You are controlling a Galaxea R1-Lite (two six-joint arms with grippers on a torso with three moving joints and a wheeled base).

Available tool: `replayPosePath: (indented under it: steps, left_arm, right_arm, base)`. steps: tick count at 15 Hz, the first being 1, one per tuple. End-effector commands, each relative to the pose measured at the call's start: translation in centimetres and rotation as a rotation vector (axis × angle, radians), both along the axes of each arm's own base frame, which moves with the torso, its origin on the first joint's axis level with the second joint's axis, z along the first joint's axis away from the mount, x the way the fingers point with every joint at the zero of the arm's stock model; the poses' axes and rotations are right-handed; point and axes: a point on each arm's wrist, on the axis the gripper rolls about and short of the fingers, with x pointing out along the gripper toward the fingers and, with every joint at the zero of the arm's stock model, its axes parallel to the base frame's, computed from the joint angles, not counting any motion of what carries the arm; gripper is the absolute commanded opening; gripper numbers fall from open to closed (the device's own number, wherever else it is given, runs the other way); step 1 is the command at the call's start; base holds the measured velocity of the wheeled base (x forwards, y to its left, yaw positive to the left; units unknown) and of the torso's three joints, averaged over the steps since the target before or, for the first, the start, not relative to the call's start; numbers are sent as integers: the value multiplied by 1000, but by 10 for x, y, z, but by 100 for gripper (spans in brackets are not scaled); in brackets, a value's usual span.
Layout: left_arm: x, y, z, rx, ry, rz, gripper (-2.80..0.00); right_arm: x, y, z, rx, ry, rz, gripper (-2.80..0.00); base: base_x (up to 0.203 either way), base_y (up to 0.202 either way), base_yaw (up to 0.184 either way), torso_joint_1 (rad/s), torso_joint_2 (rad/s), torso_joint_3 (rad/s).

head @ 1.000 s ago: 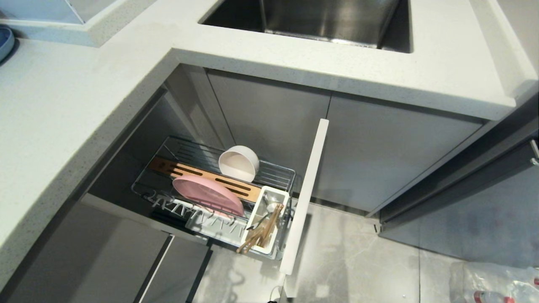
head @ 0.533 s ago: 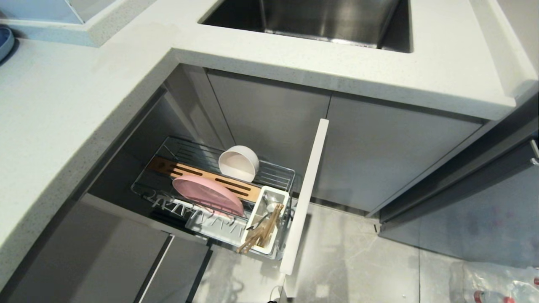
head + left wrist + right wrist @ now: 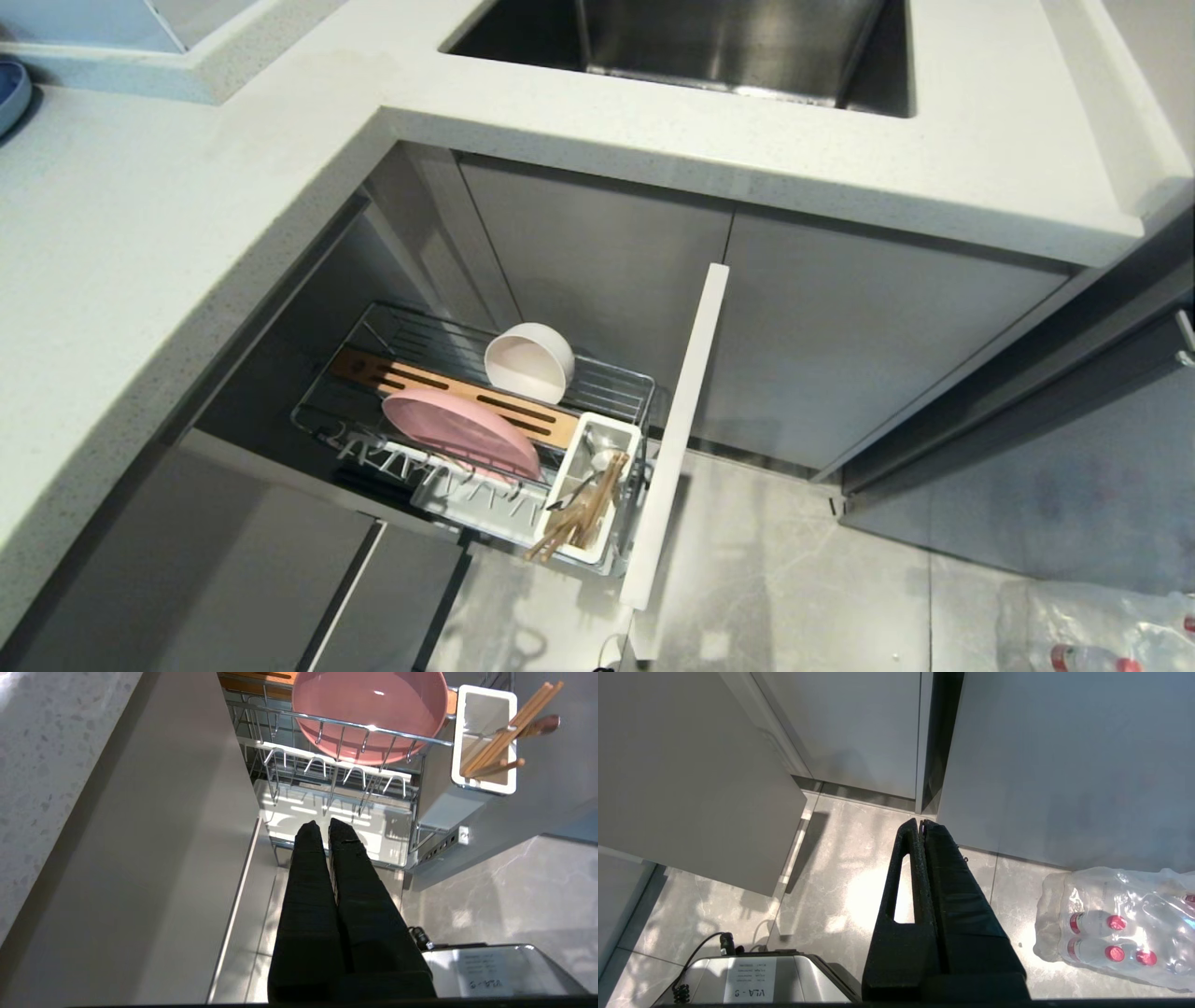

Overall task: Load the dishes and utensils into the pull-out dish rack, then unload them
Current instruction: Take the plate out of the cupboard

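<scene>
Pull-out dish rack (image 3: 611, 378) extended at 6 o'clock below counter (image 3: 140, 280), pink plate (image 3: 462, 431) on edge in its tines, white bowl (image 3: 529, 361) at 12 behind, chopsticks (image 3: 579, 518) and spoon (image 3: 588, 485) in caddy (image 3: 560, 495) at 3; left gripper (image 3: 324, 828) low, fingers pressed together, empty, pointing at rack; right gripper (image 3: 920, 825) likewise closed, over floor.
</scene>
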Motion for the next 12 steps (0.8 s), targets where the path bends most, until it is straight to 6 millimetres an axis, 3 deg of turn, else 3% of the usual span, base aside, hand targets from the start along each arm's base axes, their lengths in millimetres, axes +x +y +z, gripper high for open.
replayPosePath:
  steps: [1,3,8,12]
  left_arm:
    - [0,0,2,-14,-11,1,-280]
    - [-7,0,22,-41,-87,-7,-280]
    - [-64,-2,141,-11,-368,-92,-280]
    - [-48,-6,235,-153,-359,-112,-280]
  right_arm:
    - [0,0,0,0,2,0,-280]
    - [0,0,0,0,2,0,-280]
    - [0,0,0,0,2,0,-280]
    - [0,0,0,0,2,0,-280]
  base:
    - [0,0,0,0,0,0]
    - [0,0,0,0,0,0]
    - [0,0,0,0,0,0]
    - [0,0,0,0,0,0]
